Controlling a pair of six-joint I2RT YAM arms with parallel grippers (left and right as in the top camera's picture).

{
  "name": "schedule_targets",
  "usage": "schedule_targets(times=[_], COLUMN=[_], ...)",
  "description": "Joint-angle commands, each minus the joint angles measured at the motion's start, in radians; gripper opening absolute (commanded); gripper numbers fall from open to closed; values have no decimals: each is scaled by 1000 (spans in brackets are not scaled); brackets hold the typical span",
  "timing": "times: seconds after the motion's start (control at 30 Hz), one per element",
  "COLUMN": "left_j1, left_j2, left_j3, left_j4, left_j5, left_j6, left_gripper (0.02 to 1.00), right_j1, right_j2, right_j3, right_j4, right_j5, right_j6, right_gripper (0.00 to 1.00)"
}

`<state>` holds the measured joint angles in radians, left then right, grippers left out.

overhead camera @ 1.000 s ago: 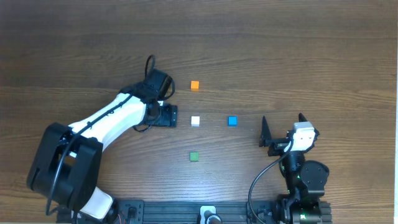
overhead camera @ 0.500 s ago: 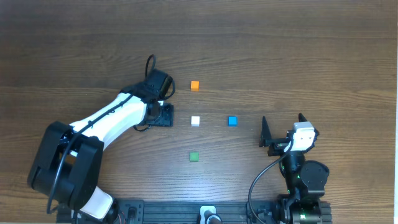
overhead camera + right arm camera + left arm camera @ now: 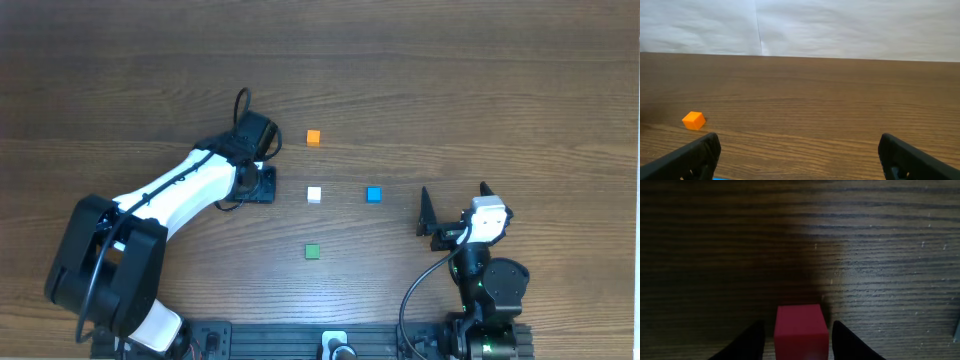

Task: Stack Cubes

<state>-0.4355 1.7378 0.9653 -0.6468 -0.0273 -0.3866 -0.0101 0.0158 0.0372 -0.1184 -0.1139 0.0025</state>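
Dark brown wood-grain tabletop (image 3: 480, 80) runs across the whole top view, grain lines going left to right, with paler streaks toward the far edge and the right side. Surface looks flat and matte, with fine scattered pale flecks seen close up in the left wrist view; there one part of the wood lies in deep shade, the other part lit, grain sharp.

Plain white wall (image 3: 850, 30) stands behind the tabletop's far edge in the right wrist view, meeting the wood in a straight line. Thin vertical seam (image 3: 758, 30) splits the wall.

Black slotted metal rail (image 3: 275, 335) lies along the near edge, a small white fitting (image 3: 333, 340) at its middle.
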Motion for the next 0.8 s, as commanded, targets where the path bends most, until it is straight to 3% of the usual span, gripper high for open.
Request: schedule_targets(times=[0.03,0.8], left_j1=[-2,-19], left_j2=[11,1], left_j3=[16,103], left_j4=[3,-47], left_j5=[-3,30], left_j6=[-14,-71], left_gripper=[411,130], right_j1=[7,7], right_j2=[-10,-10], right_j3=[-10,-10], right_j4=[4,4], right_j5=[7,7], right_j6=[0,0], right_gripper=[991,991])
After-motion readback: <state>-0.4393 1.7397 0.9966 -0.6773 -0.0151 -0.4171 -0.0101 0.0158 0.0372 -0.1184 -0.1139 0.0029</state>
